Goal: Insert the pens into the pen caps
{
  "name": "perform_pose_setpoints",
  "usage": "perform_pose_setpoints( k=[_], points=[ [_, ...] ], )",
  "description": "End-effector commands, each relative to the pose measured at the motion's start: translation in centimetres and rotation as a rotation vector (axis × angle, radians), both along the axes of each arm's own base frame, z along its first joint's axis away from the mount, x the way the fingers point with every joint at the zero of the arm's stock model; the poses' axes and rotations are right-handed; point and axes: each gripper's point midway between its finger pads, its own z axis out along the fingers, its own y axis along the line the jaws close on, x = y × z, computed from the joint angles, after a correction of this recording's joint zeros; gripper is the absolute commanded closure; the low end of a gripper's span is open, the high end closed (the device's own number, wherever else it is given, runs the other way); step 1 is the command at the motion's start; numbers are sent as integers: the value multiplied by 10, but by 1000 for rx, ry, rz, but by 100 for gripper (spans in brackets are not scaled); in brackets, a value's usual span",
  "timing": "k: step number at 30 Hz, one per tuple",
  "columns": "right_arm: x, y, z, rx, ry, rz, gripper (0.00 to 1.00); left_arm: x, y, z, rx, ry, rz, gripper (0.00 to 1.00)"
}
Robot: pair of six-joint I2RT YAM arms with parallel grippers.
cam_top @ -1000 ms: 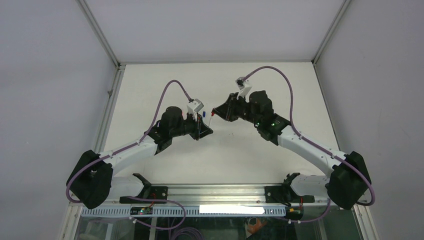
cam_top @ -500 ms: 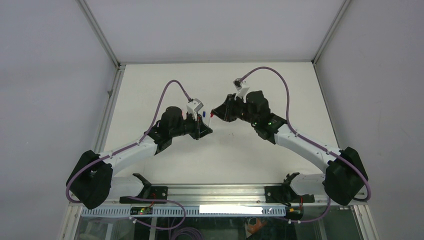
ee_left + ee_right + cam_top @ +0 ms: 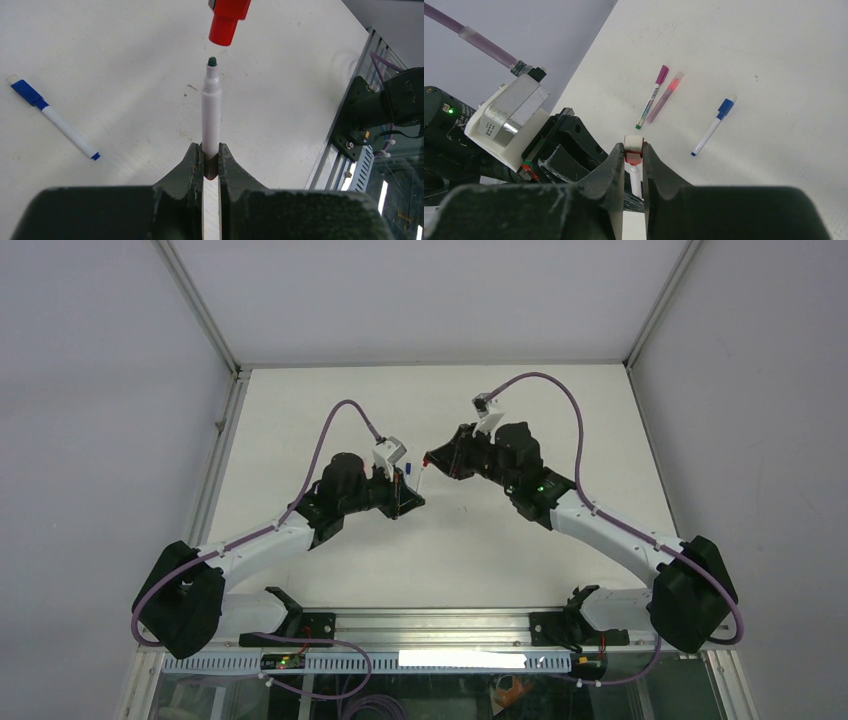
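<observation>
Progress stands at the last gap of one capping, with other pens apparently done. The left gripper (image 3: 211,152) is clamped tight on the barrel of the white pen (image 3: 211,115) and holds it upright over the middle of the worktop (image 3: 500,560), its dark tip bare and pointing up. The right gripper (image 3: 633,152) has its fingers pinched on the red cap (image 3: 227,22), which hangs mouth-down just above that tip. In the left wrist view a sliver of air shows between tip and cap mouth, and the cap sits a touch to one side of the pen's line, so the pen is not yet in.

Three more pens lie flat on the worktop, toward its left edge as the right wrist view shows them. The blue-capped pen (image 3: 62,126) has its cap on. The magenta-capped pen (image 3: 650,100) looks capped as well. The pale red-pink pen (image 3: 664,97) lies just beside it, nearly parallel; whether it carries a clear cap or none cannot be told at this size.

By that count, what is left is to line the red cap up, press it home on the white pen, and settle the pink one if it proves open. No loose caps show on the worktop.
</observation>
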Motion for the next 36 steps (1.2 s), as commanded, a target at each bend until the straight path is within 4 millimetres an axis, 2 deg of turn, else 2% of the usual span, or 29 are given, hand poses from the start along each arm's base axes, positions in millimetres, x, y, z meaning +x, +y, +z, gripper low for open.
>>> perform_pose_setpoints(
  k=[1, 8, 14, 19, 25, 30, 36],
  points=[
    [-1, 12, 17, 52, -26, 37, 100, 2, -4, 24, -43, -86, -9, 100],
    [-12, 22, 9, 33, 9, 87, 100, 3, -4, 23, -38, -88, -7, 100],
    [-17, 20, 7, 20, 20, 104, 100, 4, -2, 22, -30, -89, 1, 100],
    [-28, 27, 3, -33, 39, 199, 100, 6, 1, 24, -11, -105, 14, 100],
    [-39, 27, -21, -155, 120, 285, 100, 13, 7, 28, 61, -148, 18, 100],
    [-50, 32, -44, -187, 217, 346, 100, 20, 12, 32, 116, -191, 30, 100],
    [-64, 35, -66, -206, 277, 360, 100, 35, 23, 49, 144, -259, 112, 100]
  ],
)
